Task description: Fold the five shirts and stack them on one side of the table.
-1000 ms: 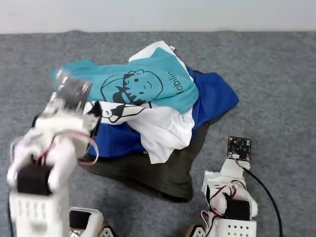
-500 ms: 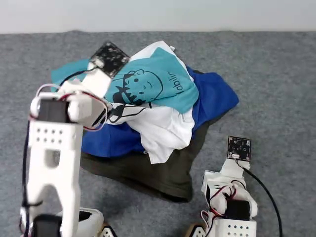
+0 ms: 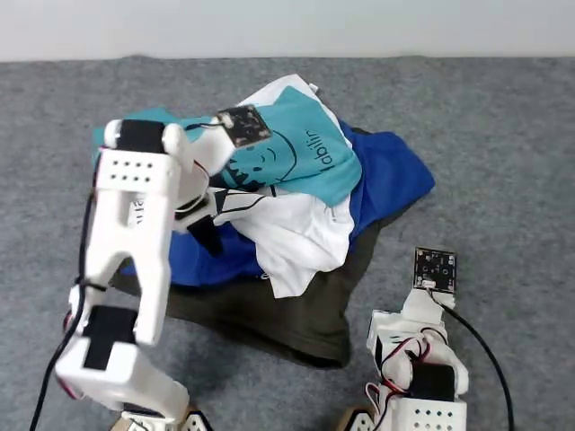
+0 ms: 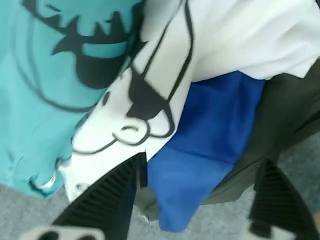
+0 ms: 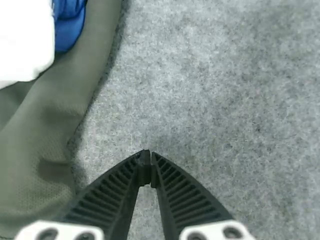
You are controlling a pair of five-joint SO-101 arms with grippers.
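A loose pile of shirts lies mid-table: a teal shirt (image 3: pixel 287 148) with a black cartoon print on top, a white shirt (image 3: pixel 301 238) under it, a blue shirt (image 3: pixel 391 180) below that and a dark olive shirt (image 3: pixel 287 319) at the bottom. My left arm (image 3: pixel 135 224) stretches over the pile's left part. Its gripper (image 4: pixel 200 190) hangs open just above the blue shirt (image 4: pixel 210 135), beside the white shirt (image 4: pixel 240 35) and the teal shirt (image 4: pixel 35 100), holding nothing. My right gripper (image 5: pixel 150 170) is shut and empty over bare table, next to the olive shirt (image 5: pixel 35 130).
The grey felt table (image 3: pixel 503 135) has free room right of the pile and along the far left (image 3: pixel 45 108). My right arm (image 3: pixel 418 359) sits folded at the front right. A pale wall runs along the table's back edge.
My left arm has come down lower, with little sideways movement, now reaching over the teal and white shirts. The right arm and the shirts have not moved.
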